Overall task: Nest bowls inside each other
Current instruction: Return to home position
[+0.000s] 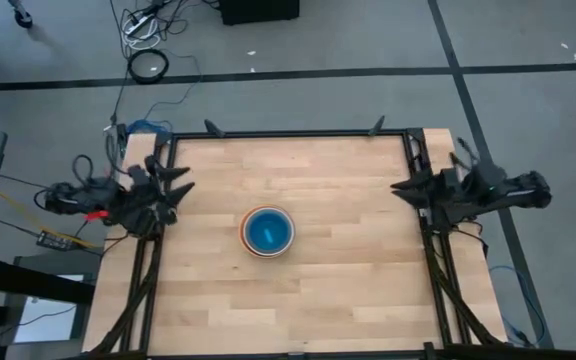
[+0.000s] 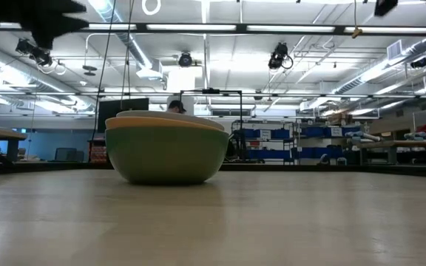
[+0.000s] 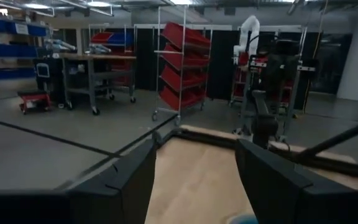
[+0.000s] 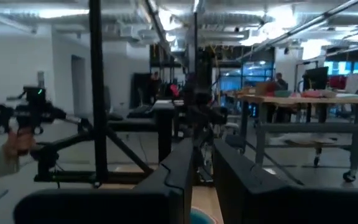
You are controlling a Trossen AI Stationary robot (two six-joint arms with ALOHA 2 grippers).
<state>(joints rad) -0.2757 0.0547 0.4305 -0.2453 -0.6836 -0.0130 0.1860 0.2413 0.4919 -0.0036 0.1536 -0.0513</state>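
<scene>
The bowls stand nested in one stack [image 1: 268, 231] at the table's middle. From above I see a blue bowl innermost, then a white rim and an orange rim. In the low view the stack [image 2: 167, 148] rests on a green bowl's base, with a yellow and a white rim above it. My left gripper [image 1: 181, 182] hangs over the table's left edge, open and holding nothing, its fingers [image 3: 123, 180] wide apart. My right gripper [image 1: 398, 187] hangs over the right edge with only a narrow gap between its fingers [image 4: 179, 174], and holds nothing. Both point level toward the stack.
Black frame rails [image 1: 288, 133] run along the table's far, left and right edges. Bare wood lies all around the stack. Beyond the table, the right wrist view shows a person's hand [image 4: 12, 144] on a dark device. Shelving and benches fill the room behind.
</scene>
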